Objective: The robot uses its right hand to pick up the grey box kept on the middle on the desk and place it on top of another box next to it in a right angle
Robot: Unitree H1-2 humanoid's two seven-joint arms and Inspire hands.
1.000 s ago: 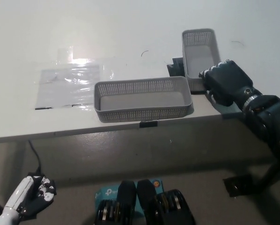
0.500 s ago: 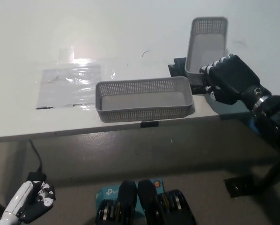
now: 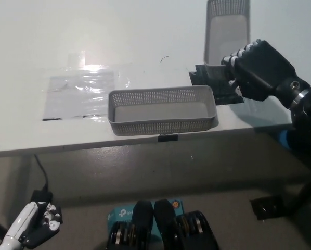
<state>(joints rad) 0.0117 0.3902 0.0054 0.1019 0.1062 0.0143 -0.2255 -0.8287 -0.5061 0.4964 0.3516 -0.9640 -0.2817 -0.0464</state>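
A: Where is the black right hand (image 3: 259, 70)?

B: At about two o'clock in the head view, above the far right part of the white desk (image 3: 145, 31). Its fingers (image 3: 237, 56) are curled round the near end of the grey perforated plastic box (image 3: 227, 28), so it is pinching that box.

A: And how does that box sit?

B: It runs lengthwise toward twelve o'clock, its far end cut off by the top edge of the picture. It looks raised off the desk surface, with a shadow on the desk beside the hand, toward four o'clock from it.

A: What about the other box?

B: The second grey perforated plastic box (image 3: 163, 110) lies at the centre, long side running nine to three o'clock, resting on the desk close to the near edge. The held box is toward one o'clock from it and apart from it, roughly at a right angle to it.

A: Anything between them?

B: A flat black piece (image 3: 212, 80) lies on the desk just below the held box, beside the hand's fingers. A small black tab (image 3: 167, 138) shows at the desk's edge at six o'clock from the resting box.

A: Anything else on the desk?

B: A clear shiny plastic sheet (image 3: 82, 94) lies flat toward nine o'clock from the resting box.

A: And the white left hand (image 3: 35, 226)?

B: It hangs low at seven o'clock, below the desk. Its fingers are curled closed.
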